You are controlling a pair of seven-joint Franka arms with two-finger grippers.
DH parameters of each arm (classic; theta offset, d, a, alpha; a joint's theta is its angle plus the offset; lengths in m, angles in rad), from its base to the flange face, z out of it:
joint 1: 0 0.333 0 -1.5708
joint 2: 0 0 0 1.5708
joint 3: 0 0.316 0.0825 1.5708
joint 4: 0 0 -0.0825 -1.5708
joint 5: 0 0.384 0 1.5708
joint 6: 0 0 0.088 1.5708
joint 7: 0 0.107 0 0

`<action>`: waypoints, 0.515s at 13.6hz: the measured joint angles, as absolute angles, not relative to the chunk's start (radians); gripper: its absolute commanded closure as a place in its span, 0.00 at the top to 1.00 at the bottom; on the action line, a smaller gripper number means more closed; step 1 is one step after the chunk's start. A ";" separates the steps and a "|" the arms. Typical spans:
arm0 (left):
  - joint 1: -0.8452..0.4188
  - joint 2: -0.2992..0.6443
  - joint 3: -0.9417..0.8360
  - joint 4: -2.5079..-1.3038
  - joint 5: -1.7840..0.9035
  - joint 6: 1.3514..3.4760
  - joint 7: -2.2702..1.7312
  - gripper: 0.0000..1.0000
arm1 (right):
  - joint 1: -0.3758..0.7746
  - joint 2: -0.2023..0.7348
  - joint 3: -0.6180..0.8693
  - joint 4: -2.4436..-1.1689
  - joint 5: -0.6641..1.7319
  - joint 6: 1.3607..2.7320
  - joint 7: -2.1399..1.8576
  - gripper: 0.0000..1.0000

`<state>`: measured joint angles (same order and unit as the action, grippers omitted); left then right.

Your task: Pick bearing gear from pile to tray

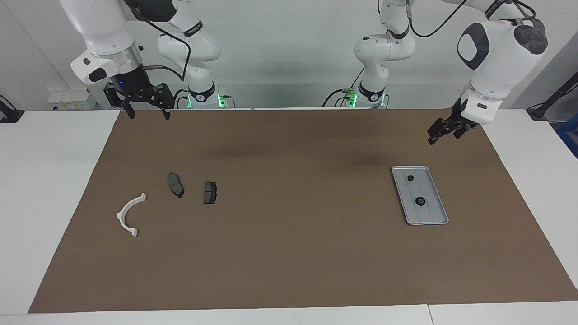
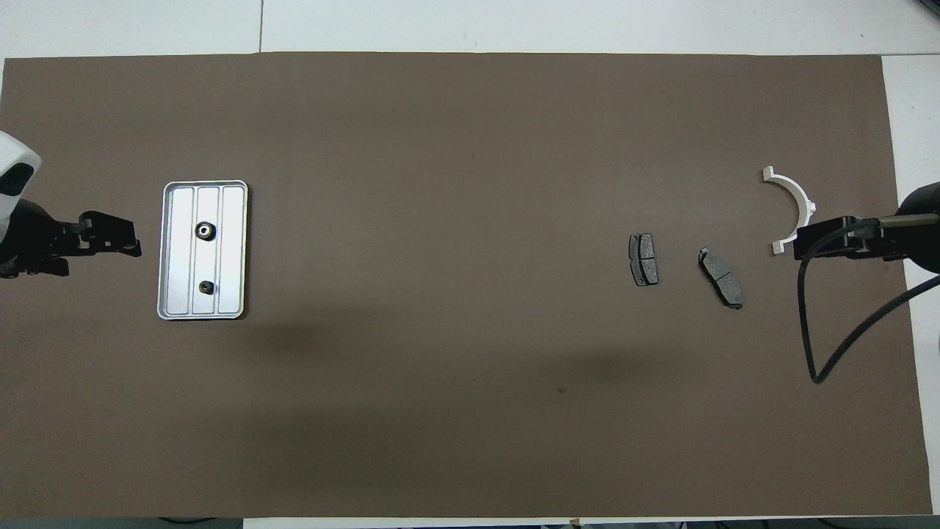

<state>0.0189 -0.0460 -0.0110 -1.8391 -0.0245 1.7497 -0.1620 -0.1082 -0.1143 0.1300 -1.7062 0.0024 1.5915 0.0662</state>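
The silver-grey tray (image 1: 429, 212) lies on the brown mat toward the left arm's end and also shows in the overhead view (image 2: 233, 220). Two small black round pieces (image 1: 410, 178) (image 1: 420, 201) lie in it, apart from each other. The pile lies toward the right arm's end: a white half-ring bracket (image 1: 128, 214) and two dark brake pads (image 1: 175, 184) (image 1: 210, 192). My left gripper (image 1: 432, 136) is raised over the mat beside the tray, holding nothing I can see. My right gripper (image 1: 148, 116) is open and empty, high over the mat's edge by the robots.
The brown mat (image 1: 289, 253) covers most of the white table. A black cable (image 2: 815, 353) hangs from the right arm over the mat near the bracket (image 2: 797, 206).
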 measured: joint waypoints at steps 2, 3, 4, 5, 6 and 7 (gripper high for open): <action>0.019 -0.034 -0.018 -1.800 -0.024 1.729 -0.161 1.00 | -0.106 -0.114 0.131 -1.706 0.003 1.591 0.066 1.00; 0.019 -0.034 -0.018 -1.785 -0.024 1.720 -0.161 1.00 | -0.104 -0.114 0.131 -1.706 0.003 1.591 0.066 1.00; 0.019 -0.035 -0.018 -1.775 -0.024 1.712 -0.161 1.00 | -0.101 -0.114 0.132 -1.706 0.003 1.591 0.066 1.00; 0.019 -0.035 -0.018 -1.770 -0.024 1.708 -0.160 1.00 | -0.101 -0.114 0.132 -1.706 0.003 1.591 0.066 1.00; 0.019 -0.035 -0.019 -1.768 -0.024 1.704 -0.160 1.00 | -0.100 -0.115 0.132 -1.706 0.003 1.591 0.066 1.00; 0.019 -0.035 -0.020 -1.768 -0.024 1.694 -0.160 1.00 | -0.099 -0.115 0.133 -1.706 0.003 1.590 0.066 1.00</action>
